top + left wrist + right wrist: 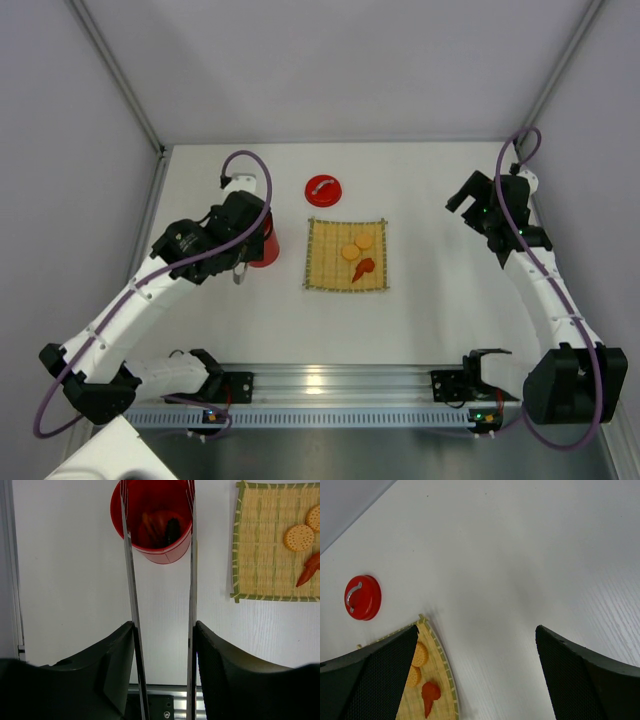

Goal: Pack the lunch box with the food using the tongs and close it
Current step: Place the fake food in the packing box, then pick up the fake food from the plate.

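The left fingers (112, 672) are clamping the tongs (131, 580), tips hovering over the red lunch box (160, 555) ahead, while the right fingers (580, 680) are standing wide apart.

Left arm (125, 305) and right arm (545, 295): white link shells, black joint housings, looping purple cables (246, 153), black textured fingers (580, 680).

tongs (192, 580) spanning lunch box (165, 555) mouth, open table (435, 265) right of mat (325, 265)

Glossy lunch box (166, 554) — metal tongs (131, 595)
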